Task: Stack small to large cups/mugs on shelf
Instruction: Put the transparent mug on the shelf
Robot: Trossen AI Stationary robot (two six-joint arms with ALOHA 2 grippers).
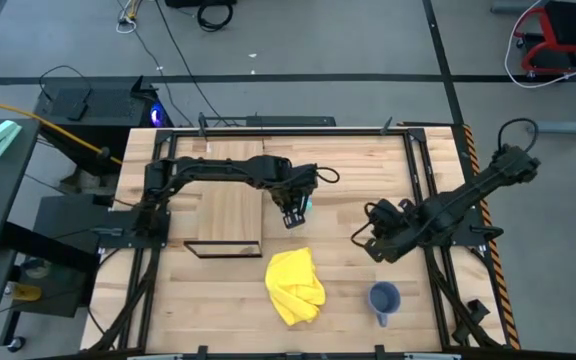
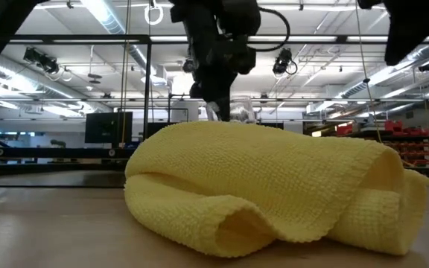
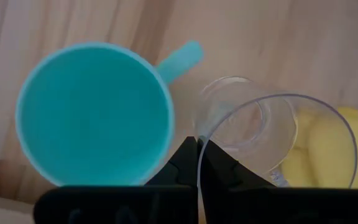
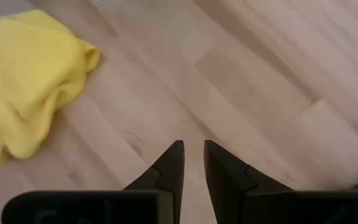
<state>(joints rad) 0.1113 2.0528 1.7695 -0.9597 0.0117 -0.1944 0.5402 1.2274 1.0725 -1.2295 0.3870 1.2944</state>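
My left gripper is shut on the small clear cup right of the shelf, a pale board with a black frame. The cyan mug stands upright on the tabletop just beside the cup, handle pointing away; it also shows in the high view. The grey-blue mug stands near the table's front edge, right of centre. My right gripper hovers over bare planks right of centre, its fingers a narrow gap apart and empty. In the low view the cloth hides the lower part of the clear cup. My left gripper pinches the clear cup's rim on the side nearest the cyan mug, with one finger inside the cup and one outside. The fingers come from above, pointing down. The cup is upright, mouth up. I cannot tell whether its base is on the table.
A crumpled yellow cloth lies in front of the cups, between the shelf and the grey-blue mug; it fills the low view. Black frame rails run along the table's left and right sides.
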